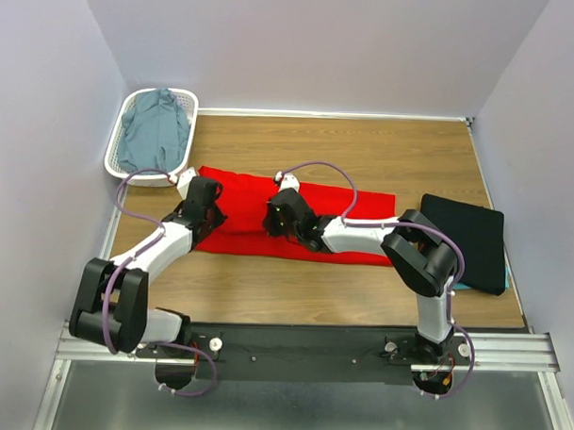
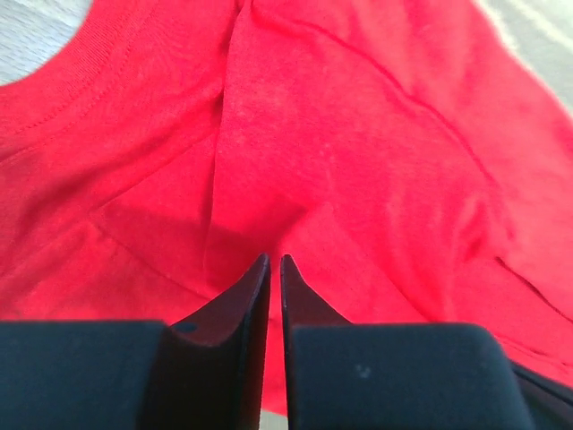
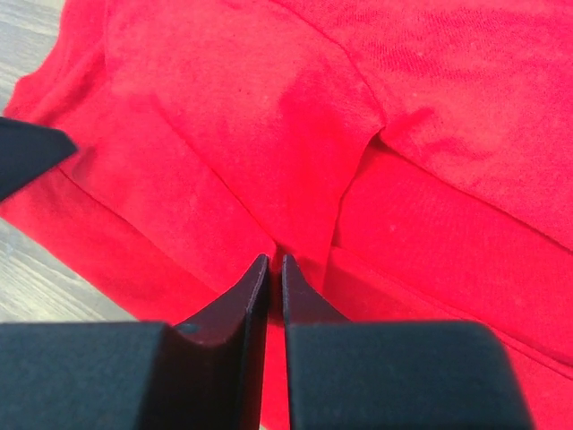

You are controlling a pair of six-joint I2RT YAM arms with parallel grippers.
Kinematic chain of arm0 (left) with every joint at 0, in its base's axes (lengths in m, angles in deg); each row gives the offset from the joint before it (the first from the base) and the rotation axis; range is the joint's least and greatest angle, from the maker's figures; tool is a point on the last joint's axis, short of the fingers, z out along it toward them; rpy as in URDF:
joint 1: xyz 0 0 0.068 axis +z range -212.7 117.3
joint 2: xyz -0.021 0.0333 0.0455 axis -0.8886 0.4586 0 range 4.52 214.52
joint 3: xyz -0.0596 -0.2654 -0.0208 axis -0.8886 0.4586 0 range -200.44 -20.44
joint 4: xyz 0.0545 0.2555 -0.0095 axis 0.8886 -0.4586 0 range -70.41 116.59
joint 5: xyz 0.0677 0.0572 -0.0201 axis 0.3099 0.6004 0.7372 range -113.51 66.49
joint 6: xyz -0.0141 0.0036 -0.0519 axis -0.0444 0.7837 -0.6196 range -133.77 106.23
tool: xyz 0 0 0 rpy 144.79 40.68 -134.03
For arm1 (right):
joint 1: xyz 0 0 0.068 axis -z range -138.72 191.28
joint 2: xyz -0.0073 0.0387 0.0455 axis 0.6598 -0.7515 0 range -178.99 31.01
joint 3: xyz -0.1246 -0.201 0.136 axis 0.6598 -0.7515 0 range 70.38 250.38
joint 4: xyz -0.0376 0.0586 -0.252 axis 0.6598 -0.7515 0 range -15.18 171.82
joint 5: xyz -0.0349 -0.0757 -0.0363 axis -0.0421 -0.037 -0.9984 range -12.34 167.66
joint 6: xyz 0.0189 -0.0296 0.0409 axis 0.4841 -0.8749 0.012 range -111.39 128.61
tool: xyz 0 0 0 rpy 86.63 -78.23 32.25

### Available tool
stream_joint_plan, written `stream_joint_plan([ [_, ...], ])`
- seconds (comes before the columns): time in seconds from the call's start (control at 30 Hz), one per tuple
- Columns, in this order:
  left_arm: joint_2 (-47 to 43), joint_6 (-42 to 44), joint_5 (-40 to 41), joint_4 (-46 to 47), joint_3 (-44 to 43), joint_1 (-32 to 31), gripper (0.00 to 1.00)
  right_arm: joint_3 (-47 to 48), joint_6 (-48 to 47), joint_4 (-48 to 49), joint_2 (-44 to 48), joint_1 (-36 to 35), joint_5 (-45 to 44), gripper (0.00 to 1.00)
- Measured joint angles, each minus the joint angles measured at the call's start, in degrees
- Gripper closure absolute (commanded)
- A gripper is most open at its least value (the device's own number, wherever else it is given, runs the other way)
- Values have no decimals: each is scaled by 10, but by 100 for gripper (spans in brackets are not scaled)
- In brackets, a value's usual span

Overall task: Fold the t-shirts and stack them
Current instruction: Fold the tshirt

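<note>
The bright red t-shirt (image 1: 362,222) lies in a long folded strip across the middle of the table. My left gripper (image 1: 210,205) is down on its left end and my right gripper (image 1: 276,217) on its middle. In the left wrist view the left gripper (image 2: 274,260) is shut, with a fold of red cloth (image 2: 358,134) pinched at the tips. In the right wrist view the right gripper (image 3: 275,260) is likewise shut on a red fold (image 3: 224,107). A folded black t-shirt (image 1: 465,240) lies at the right on a teal one (image 1: 462,288). The grey-blue t-shirt (image 1: 156,130) sits in the basket.
The white lattice basket (image 1: 131,101) stands at the back left corner of the wooden table (image 1: 365,147). Walls close in the left, back and right. A dark pointed part (image 3: 27,157) shows at the left edge of the right wrist view.
</note>
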Motion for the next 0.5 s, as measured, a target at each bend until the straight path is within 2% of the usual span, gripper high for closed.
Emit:
stream_joint_plan([
  [0.07,-20,0,0,2,8,0,87,0,0,0,0,0,-1,77],
  [0.13,-29,-2,-1,5,20,0,87,0,0,-2,0,0,-3,68],
  [0.33,-43,-8,-4,-1,66,0,87,-2,-5,-15,3,0,-10,59],
  [0.5,-92,-14,-3,-21,71,0,70,-8,-13,-42,29,0,-28,45],
])
